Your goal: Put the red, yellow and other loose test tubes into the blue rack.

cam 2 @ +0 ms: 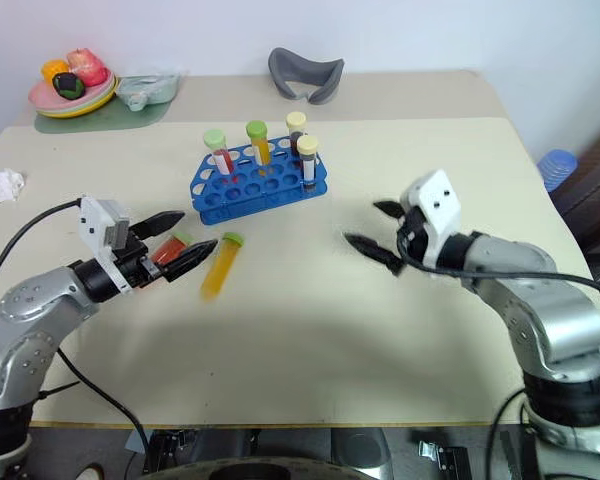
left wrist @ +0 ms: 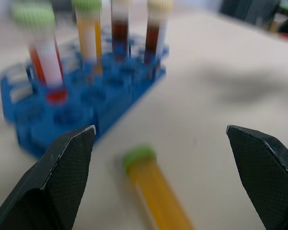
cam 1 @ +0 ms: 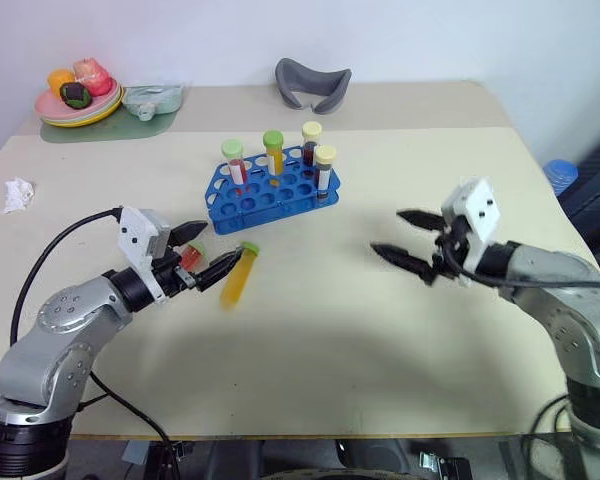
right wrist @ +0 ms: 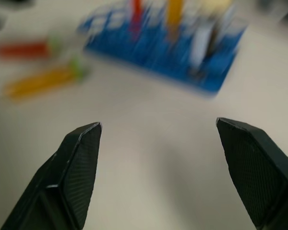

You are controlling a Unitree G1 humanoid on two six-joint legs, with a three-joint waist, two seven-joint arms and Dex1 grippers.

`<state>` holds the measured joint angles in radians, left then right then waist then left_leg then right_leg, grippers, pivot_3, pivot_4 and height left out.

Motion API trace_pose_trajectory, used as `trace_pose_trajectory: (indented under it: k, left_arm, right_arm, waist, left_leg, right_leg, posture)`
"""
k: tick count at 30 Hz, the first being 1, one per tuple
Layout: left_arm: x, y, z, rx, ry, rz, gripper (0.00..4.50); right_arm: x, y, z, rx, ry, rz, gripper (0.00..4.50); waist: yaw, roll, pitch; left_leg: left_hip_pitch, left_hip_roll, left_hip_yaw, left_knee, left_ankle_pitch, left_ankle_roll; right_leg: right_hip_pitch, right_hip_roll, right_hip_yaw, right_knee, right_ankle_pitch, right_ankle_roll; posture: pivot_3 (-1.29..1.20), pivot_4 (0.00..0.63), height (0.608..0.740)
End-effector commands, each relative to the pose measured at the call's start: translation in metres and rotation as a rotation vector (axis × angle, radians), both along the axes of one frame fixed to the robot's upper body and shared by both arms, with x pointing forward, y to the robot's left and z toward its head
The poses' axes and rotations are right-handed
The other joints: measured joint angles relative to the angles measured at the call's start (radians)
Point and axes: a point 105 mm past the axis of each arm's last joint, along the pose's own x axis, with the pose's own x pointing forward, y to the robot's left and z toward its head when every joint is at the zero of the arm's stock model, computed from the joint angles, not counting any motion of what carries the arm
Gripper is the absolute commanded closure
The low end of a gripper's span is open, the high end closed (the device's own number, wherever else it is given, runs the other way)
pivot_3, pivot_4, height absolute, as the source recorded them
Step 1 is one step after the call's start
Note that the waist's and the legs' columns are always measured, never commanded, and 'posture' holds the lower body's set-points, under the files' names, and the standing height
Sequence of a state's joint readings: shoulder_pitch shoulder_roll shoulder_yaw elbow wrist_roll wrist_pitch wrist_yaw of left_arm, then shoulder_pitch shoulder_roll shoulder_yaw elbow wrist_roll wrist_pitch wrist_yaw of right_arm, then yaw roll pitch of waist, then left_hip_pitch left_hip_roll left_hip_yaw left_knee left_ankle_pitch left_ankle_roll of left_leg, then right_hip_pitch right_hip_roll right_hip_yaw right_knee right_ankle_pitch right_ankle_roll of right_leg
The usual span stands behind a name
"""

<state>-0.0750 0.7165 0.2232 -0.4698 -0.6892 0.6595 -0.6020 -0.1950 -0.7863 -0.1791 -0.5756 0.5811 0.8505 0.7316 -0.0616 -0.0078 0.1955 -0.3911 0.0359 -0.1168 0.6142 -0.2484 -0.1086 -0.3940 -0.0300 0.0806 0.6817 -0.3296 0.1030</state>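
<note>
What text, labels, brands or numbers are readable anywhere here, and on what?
None readable.
Test tubes standing in the blue rack: white bands on some, no print legible on them.
Loose yellow tube and red tube on the table: no legible label.
Left gripper and right gripper, both open: white housings, no marking visible.
Plates and grey object at the far edge: no writing seen.

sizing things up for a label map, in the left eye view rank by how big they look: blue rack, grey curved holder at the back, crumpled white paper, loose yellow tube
1. blue rack
2. grey curved holder, farther away, so true size unsure
3. loose yellow tube
4. crumpled white paper
</note>
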Motion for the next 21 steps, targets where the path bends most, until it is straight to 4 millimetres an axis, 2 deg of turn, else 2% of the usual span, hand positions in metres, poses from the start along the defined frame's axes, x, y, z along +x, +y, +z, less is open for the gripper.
trace_pose_trajectory:
  k: [1, 3, 7, 12, 15, 21]
  left_arm:
    - [0.0, 0.012, 0.007, 0.038, 0.065, 0.043, 0.0]
    - [-0.001, 0.015, 0.01, 0.045, 0.073, 0.039, 0.0]
    - [-0.013, 0.011, 0.0, 0.085, 0.206, 0.003, 0.0]
    - [-0.017, 0.011, 0.002, 0.159, 0.209, 0.013, 0.0]
    - [-0.017, 0.013, 0.002, 0.236, 0.201, 0.035, 0.0]
    - [-0.01, 0.007, 0.001, 0.234, 0.227, 0.033, 0.0]
  right_arm:
    - [-0.023, -0.002, 0.002, -0.049, 0.021, 0.069, 0.62]
    - [-0.032, -0.008, -0.002, -0.09, 0.04, 0.077, 0.62]
    - [-0.043, -0.015, -0.005, -0.109, 0.047, 0.074, 0.62]
    - [-0.051, -0.018, -0.003, -0.088, 0.038, 0.076, 0.62]
    - [-0.053, -0.018, 0.012, -0.017, -0.028, 0.074, 0.62]
    - [-0.065, -0.008, 0.036, 0.091, -0.175, 0.158, 0.62]
  waist:
    - [0.0, -0.001, 0.001]
    - [0.002, -0.003, 0.002]
    - [0.004, -0.005, 0.003]
    - [0.009, -0.006, 0.004]
    - [0.014, -0.007, 0.004]
    - [0.019, -0.008, 0.004]
  left_leg:
    - [0.0, 0.0, 0.0, 0.0, 0.0, 0.0]
    - [0.0, 0.0, 0.0, 0.0, 0.0, 0.0]
    - [0.0, 0.0, 0.0, 0.0, 0.0, 0.0]
    - [0.0, 0.0, 0.0, 0.0, 0.0, 0.0]
    - [0.0, 0.0, 0.0, 0.0, 0.0, 0.0]
    - [0.0, 0.0, 0.0, 0.0, 0.0, 0.0]
  right_leg:
    - [0.0, 0.0, 0.0, 0.0, 0.0, 0.0]
    - [0.0, 0.0, 0.0, 0.0, 0.0, 0.0]
    - [0.0, 0.0, 0.0, -0.001, 0.0, 0.0]
    - [0.0, 0.0, 0.0, -0.001, 0.0, 0.0]
    - [0.001, 0.0, 0.0, -0.001, 0.0, 0.0]
    - [0.001, 0.0, 0.0, -0.002, 0.0, 0.0]
  posture:
    - [0.0, 0.15, 0.74]
    - [0.0, 0.15, 0.74]
    - [0.0, 0.15, 0.74]
    - [0.0, 0.15, 0.74]
    - [0.0, 0.15, 0.74]
    - [0.0, 0.15, 0.74]
